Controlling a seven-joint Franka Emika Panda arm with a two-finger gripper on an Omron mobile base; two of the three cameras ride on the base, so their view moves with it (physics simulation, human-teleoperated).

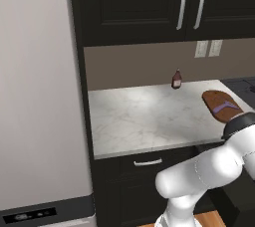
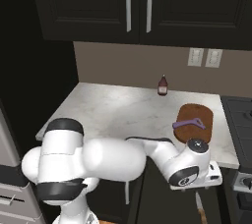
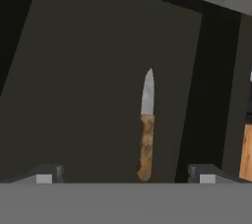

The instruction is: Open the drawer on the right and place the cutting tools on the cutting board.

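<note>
A purple tool is laid on the cutting board (image 2: 197,115) near the table's right edge; a knife (image 3: 146,129) waits in the drawer (image 3: 88,95) below the wide, empty end effector (image 3: 125,174).

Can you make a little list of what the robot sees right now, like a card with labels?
gripper: open, holding nothing
knife: wooden handle, silver blade, lying in the open drawer ahead of the fingertips
cutting board: on the counter, near its right end
purple tool: lying on the board
red bottle: upright by the back wall
</note>
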